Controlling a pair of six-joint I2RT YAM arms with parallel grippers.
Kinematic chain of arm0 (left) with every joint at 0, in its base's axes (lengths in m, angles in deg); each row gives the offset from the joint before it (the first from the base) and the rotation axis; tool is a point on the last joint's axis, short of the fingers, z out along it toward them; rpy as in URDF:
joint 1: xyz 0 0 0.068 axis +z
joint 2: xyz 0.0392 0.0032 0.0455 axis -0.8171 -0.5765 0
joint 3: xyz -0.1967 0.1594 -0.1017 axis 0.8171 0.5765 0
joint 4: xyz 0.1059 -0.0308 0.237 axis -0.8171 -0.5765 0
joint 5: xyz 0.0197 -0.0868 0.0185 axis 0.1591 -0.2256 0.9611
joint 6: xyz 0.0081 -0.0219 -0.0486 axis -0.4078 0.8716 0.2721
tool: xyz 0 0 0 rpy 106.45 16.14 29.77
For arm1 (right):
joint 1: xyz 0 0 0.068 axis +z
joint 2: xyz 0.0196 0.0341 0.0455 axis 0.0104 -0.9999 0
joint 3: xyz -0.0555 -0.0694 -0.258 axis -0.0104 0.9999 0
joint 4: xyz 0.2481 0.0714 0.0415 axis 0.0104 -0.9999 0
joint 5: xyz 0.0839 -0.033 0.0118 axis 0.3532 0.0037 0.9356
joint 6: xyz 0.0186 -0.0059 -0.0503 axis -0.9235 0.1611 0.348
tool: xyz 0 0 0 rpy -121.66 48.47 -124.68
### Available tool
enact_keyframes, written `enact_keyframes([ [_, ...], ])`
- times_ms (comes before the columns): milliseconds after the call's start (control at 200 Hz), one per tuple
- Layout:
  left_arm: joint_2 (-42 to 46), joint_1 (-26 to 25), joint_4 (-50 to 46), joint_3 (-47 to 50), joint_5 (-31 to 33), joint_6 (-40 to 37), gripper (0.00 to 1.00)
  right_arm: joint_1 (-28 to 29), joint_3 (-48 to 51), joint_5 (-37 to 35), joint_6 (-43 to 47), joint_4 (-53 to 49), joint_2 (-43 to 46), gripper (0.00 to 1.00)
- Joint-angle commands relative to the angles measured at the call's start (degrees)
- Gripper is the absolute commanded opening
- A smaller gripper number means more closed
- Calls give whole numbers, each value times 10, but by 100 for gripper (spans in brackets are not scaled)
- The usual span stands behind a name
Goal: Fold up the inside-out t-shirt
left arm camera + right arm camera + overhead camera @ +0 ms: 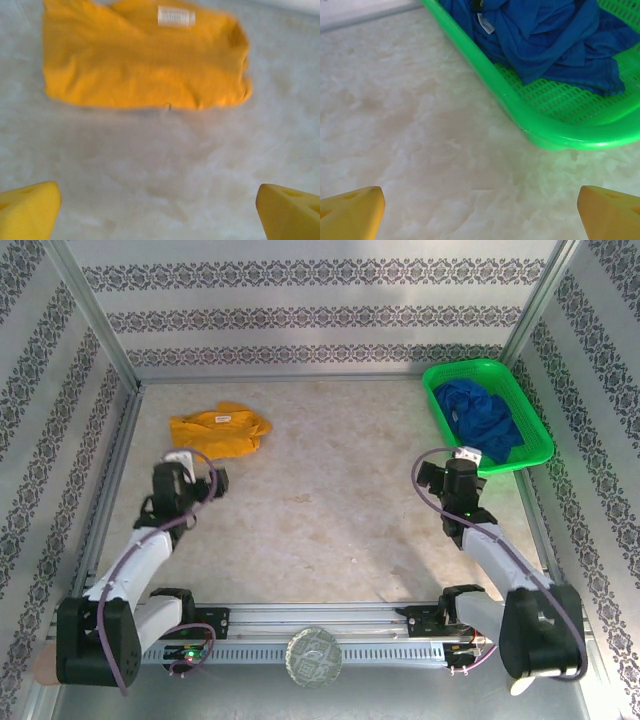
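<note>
The inside-out t-shirt (218,432) lies bunched on the table (340,490), far to the left of the green basket (480,365) and about level with it. In the top view its long axis runs left to right, parallel to the back wall. The left wrist view adds what the overhead cannot resolve: a small white neck label (176,16) sits at the cloth's far edge, and the near hem is a rumpled, nearly straight line.

The left gripper (200,468) hangs just on the near side of the shirt, well left of the basket. Its yellow fingertips (27,210) are spread wide over bare table and hold nothing.

The right gripper (450,462) sits just beside the basket's near-left corner, its fingertips (610,212) also wide apart and empty. The right wrist view shows the basket's perforated floor and the dark blue garment (545,40) heaped inside, with a pale tag (485,24).
</note>
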State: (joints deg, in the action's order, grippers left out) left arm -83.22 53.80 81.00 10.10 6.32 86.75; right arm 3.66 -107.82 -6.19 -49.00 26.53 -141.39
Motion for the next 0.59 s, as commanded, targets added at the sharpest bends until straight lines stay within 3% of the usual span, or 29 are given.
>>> enact_keyframes([
  [0,-88,-28,330,68,94,-72,100,9,23,-22,82,188,-72,98],
  [65,-164,-29,401,64,87,-88,99,9,43,-10,91,299,-121,98],
  [125,-168,-33,353,39,73,-120,99,9,32,23,141,303,-132,98],
  [190,-219,-26,480,64,70,-138,99,-14,55,64,139,394,-175,98],
  [270,-289,-9,553,73,36,-127,99,-30,95,96,126,575,-267,98],
  [315,-322,-9,587,68,29,-135,99,-33,73,126,134,473,-232,98],
  [350,-310,-7,525,47,37,-126,99,-40,42,141,134,407,-224,98],
  [405,-302,2,441,11,27,-117,99,-41,43,140,127,457,-250,98],
  [475,-310,19,458,12,4,-105,99,-33,39,125,136,420,-233,98],
  [590,-309,19,451,10,3,-104,99,-30,45,122,137,445,-240,98],
])
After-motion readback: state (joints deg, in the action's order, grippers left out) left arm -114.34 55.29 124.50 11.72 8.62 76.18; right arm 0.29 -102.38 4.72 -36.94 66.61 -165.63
